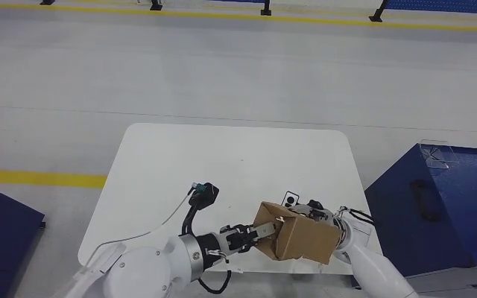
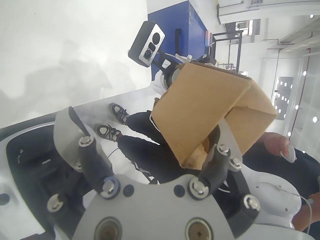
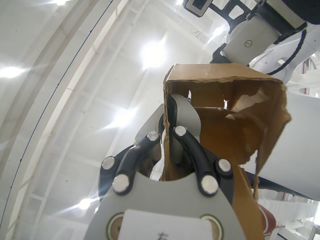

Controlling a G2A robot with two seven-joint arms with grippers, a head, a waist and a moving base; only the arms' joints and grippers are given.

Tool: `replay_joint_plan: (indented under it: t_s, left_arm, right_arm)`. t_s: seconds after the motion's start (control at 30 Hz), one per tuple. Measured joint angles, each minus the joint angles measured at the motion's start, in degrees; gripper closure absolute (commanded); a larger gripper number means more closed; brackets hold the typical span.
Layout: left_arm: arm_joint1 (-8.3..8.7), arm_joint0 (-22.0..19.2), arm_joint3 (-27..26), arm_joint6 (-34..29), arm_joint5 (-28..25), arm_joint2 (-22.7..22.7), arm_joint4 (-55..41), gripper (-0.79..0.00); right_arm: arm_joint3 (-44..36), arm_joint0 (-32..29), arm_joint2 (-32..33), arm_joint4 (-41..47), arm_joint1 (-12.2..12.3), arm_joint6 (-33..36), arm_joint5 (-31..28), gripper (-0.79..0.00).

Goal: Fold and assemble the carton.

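Tightly, the right hand [image 3: 167, 109] pinches a ragged-edged, boxy cardboard carton [image 3: 237, 136].

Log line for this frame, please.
carton: held over near edge of table | right tool: shut on carton wall | left tool: open, at carton's end

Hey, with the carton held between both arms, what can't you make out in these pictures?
1. Tip of one left tool finger: left wrist view, covered by the carton.
2. Where the right tool grips: top view, the carton covers it.
3. Carton's underside: top view, hidden by its own upper faces.
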Motion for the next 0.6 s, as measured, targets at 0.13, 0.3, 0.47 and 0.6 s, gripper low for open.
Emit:
replay_joint_plan:
  t_s: [0.13,0.3,0.47,0.6]
  left_arm:
    - [-0.36,-1.2,0.6,0.6,0.8,1.2,0.0,-0.785]
    - [-0.51,-0.8,-1.0,2.7,1.9,-0.8,-1.4,-0.785]
    - [-0.04,1.3,-1.3,3.0,1.1,-7.9,-5.5,-0.785]
    - [0.05,5.1,-1.3,7.1,-3.8,-14.8,-9.2,-0.785]
  right_arm:
    - [0.0,0.2,-0.4,0.3,0.3,0.2,-0.2,0.0]
    - [0.8,0.7,-0.4,0.4,0.6,0.1,-0.1,0.0]
    - [0.9,0.9,-0.3,-0.3,0.7,-0.1,0.1,0.0]
    - [0.8,0.9,-0.3,-0.3,0.7,-0.1,0.1,0.0]
